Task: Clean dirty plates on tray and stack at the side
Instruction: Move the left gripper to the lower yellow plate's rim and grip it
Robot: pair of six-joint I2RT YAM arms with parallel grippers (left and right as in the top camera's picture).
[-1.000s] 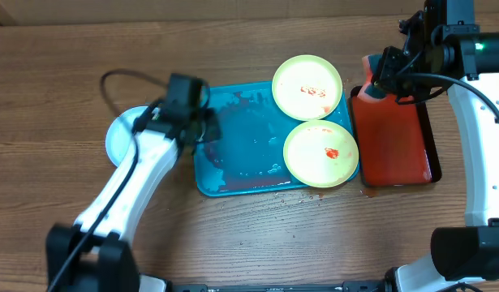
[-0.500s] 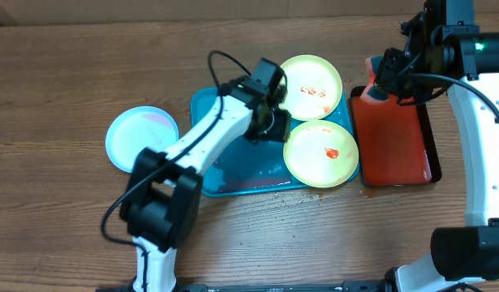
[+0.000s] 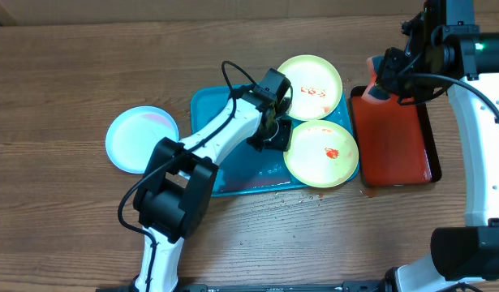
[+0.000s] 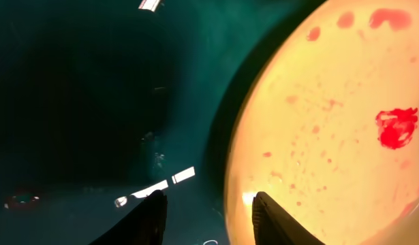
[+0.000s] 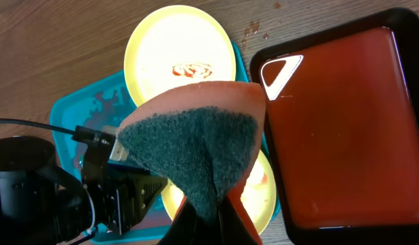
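The turquoise tray (image 3: 233, 174) holds two yellow-green plates with red sauce smears, a far one (image 3: 307, 87) and a near one (image 3: 320, 152). A pale blue plate (image 3: 141, 139) lies on the table to the left of the tray. My left gripper (image 3: 275, 134) is open at the near plate's left edge. In the left wrist view its fingers (image 4: 212, 214) straddle the rim of that plate (image 4: 332, 122), one over the tray (image 4: 93, 102). My right gripper (image 3: 387, 81) is shut on an orange sponge with a green scrub face (image 5: 195, 150), above the red tray's far-left corner.
A red dark-rimmed tray (image 3: 395, 138) stands to the right of the turquoise tray and also shows in the right wrist view (image 5: 338, 129). Small sauce drops lie on the wooden table in front of the trays (image 3: 302, 197). The left arm's cable loops above the tray.
My left arm has swung from the pale blue plate at the left across the tray to the near yellow-green plate's edge. The blue plate stays on the table. The right arm has not moved.
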